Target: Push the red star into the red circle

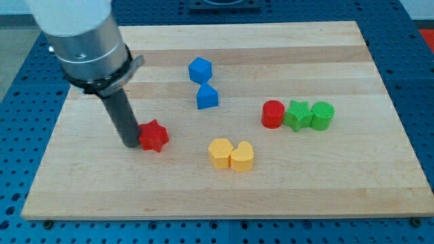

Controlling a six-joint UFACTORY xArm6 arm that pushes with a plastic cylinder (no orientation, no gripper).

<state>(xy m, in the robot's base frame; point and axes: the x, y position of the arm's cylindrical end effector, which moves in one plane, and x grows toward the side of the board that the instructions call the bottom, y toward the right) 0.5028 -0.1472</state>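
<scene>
One tip (131, 144) against red star's (154, 135) left; no writing.

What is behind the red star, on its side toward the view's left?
My tip stands against the red star on that side. The rod covers the star's leftmost edge, so actual contact cannot be seen. Only bare board lies beyond.

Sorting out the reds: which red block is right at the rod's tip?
The red star, touching my tip on its right; the red circle sits far right beside the green blocks.
</scene>
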